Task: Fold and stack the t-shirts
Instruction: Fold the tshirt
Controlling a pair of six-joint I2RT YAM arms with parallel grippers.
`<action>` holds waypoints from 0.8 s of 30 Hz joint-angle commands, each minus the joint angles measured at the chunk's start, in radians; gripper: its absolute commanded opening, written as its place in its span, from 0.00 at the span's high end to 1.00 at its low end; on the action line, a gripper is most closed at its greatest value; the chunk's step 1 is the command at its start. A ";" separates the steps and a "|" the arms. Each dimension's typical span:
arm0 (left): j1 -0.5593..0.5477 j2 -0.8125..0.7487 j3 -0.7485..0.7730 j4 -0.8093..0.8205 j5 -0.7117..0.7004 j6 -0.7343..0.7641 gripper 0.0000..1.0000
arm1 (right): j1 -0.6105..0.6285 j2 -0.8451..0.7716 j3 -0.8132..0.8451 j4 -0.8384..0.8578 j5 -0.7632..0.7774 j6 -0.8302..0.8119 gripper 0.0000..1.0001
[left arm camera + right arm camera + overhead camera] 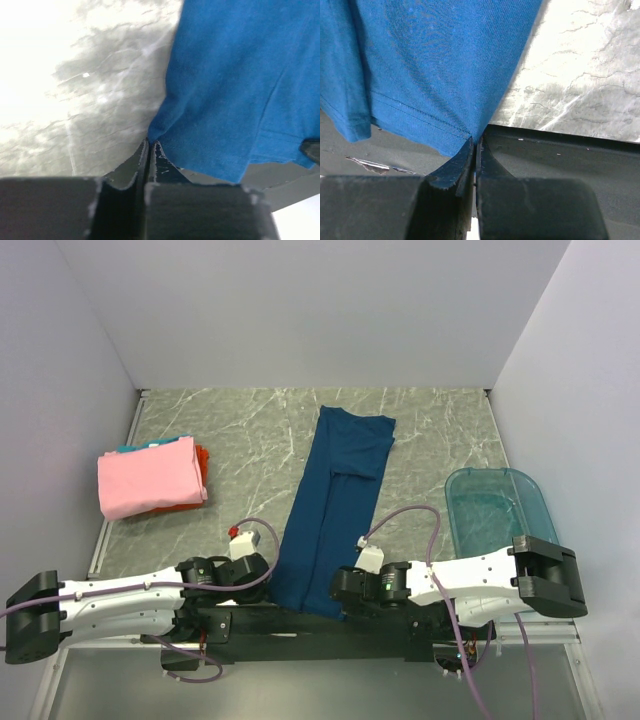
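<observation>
Down the middle of the grey marble-patterned table (240, 440) lies the large dark navy-blue cloth t-shirt (335, 490). It is folded lengthwise into a long narrow strip that runs from the far half of the table to the arm bases at the near edge.

The left gripper (149, 146) is clenched on the strip's near left corner. Its two black fingers are pressed together, with a tuck of blue cloth pinched at their tips. The right gripper (475, 142) is clamped the same way on the near right corner, the stitched hem caught between its closed fingers. Both arms lie low along the near edge and reach inward towards the strip from either side.

Well apart, near the left wall, sits a folded pink cloth t-shirt (150, 480). It rests on top of a folded orange t-shirt (201, 462), whose edge shows along its right side. A thin teal sliver (130, 448) peeks out at the back of that pile. It is possibly another shirt, though too little of it shows to be sure.

On the right side of the table stands a translucent teal plastic tub (495, 502), just beyond the right arm and clear of the blue strip.
</observation>
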 commanded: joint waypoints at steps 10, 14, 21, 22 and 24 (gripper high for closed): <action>-0.007 -0.147 0.014 0.151 -0.078 0.055 1.00 | 0.014 -0.063 0.028 -0.190 0.064 0.003 1.00; -0.007 -0.171 0.045 0.157 -0.119 0.090 1.00 | 0.014 -0.136 0.048 -0.240 0.099 -0.005 1.00; 0.001 -0.094 0.156 0.172 -0.185 0.164 1.00 | -0.044 -0.264 0.129 -0.333 0.190 -0.047 1.00; 0.006 -0.083 0.185 0.181 -0.187 0.181 1.00 | -0.075 -0.276 0.132 -0.319 0.191 -0.081 1.00; 0.035 -0.048 0.221 0.227 -0.170 0.236 1.00 | -0.118 -0.293 0.140 -0.273 0.176 -0.126 1.00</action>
